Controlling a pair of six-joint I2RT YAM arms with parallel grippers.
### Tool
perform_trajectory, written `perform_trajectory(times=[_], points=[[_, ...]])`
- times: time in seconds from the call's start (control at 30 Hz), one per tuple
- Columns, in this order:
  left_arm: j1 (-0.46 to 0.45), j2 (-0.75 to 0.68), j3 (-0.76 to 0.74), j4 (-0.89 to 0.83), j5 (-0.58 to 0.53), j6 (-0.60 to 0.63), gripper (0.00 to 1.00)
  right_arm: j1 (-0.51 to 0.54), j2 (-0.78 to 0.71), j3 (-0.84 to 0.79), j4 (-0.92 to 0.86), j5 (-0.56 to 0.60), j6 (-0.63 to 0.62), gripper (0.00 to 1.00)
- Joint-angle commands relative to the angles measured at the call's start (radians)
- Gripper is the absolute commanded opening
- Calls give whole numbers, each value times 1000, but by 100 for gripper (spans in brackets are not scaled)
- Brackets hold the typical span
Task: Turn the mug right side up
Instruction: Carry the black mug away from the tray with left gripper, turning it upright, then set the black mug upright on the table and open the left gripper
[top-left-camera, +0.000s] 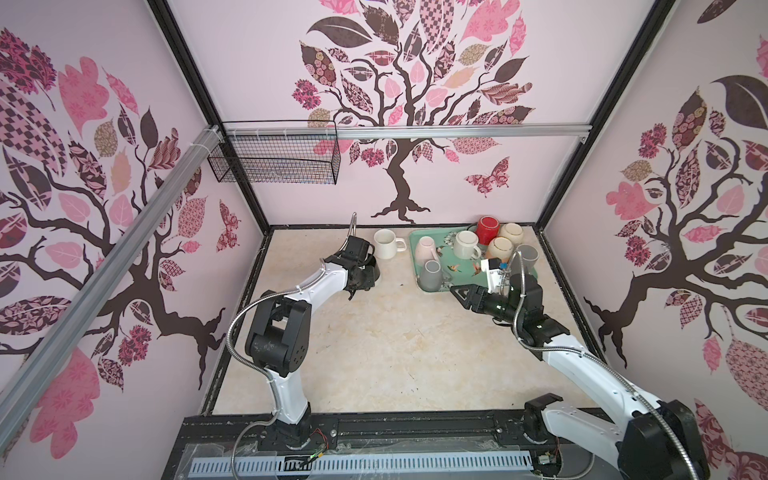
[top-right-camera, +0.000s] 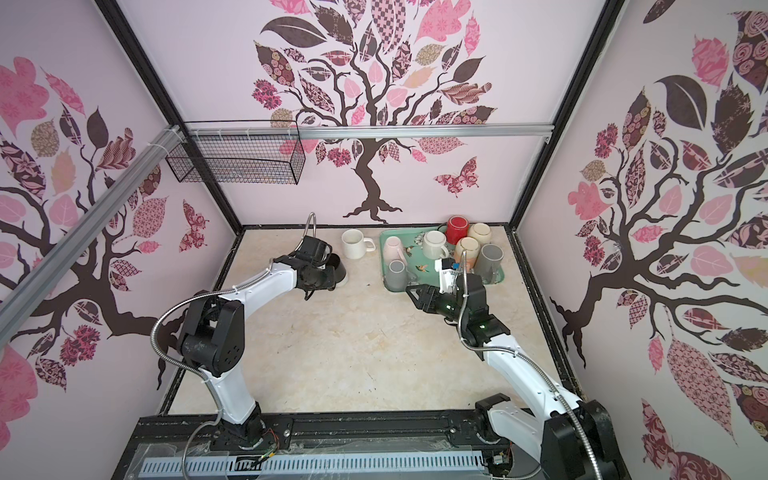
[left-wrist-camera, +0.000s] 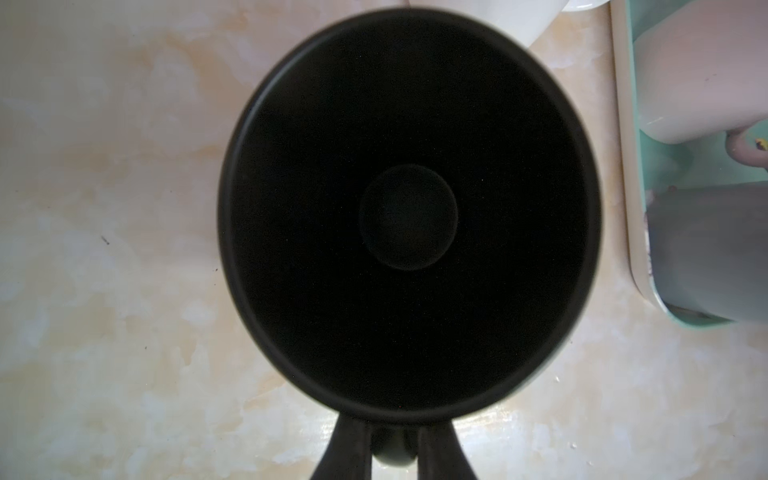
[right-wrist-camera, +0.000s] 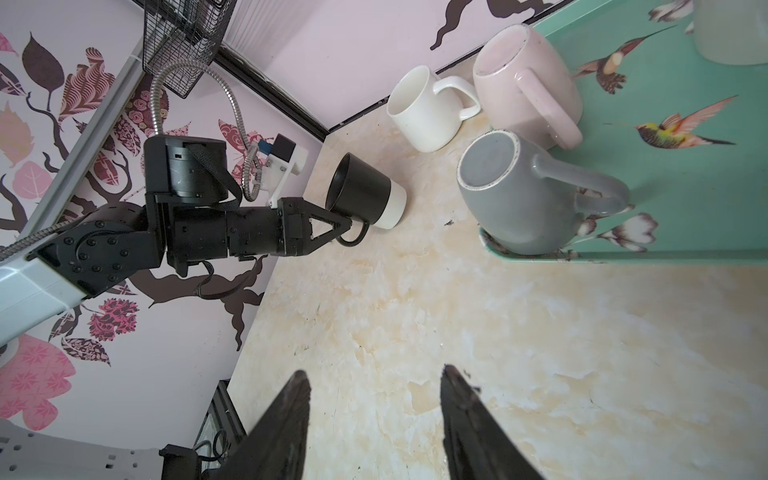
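Note:
The mug (right-wrist-camera: 365, 191) is black with a white base and a black handle. My left gripper (right-wrist-camera: 349, 226) is shut on that handle. The mug hangs tilted, its white base low by the tabletop and its mouth turned toward the left wrist camera. There its dark inside (left-wrist-camera: 409, 216) fills the view, with my left gripper (left-wrist-camera: 392, 446) clamped on the handle below the rim. In both top views the mug (top-left-camera: 372, 270) (top-right-camera: 338, 268) shows partly under the left wrist. My right gripper (right-wrist-camera: 374, 374) (top-left-camera: 457, 291) (top-right-camera: 411, 293) stands open and empty over bare table.
A teal tray (top-left-camera: 412, 253) (top-right-camera: 381, 253) at the back right holds several mugs. Among them are an upside-down grey mug (top-left-camera: 430, 276) (right-wrist-camera: 511, 199) and a pink one (right-wrist-camera: 523, 83). A white mug (top-left-camera: 384, 244) (right-wrist-camera: 419, 110) stands upright left of the tray. A wire basket (top-left-camera: 274, 158) hangs on the back rail.

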Motion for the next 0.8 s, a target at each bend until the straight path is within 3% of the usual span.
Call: perform_trajectory(times=[0.0,0.23,0.4,0.77], points=[[-17,35,86,-3,-58,-7,0,1,-31,38,-24,1,-26,53],[-58,87,148,-21,-116,-32,0,0,-60,36,-63,18,-50,53],[-63,96,170,-15,-57,-66,26,1,-63,39,-78,24,-60,54],[-49,-58,94,9,4,-70,37,1,-45,53,-78,27,-71,54]])
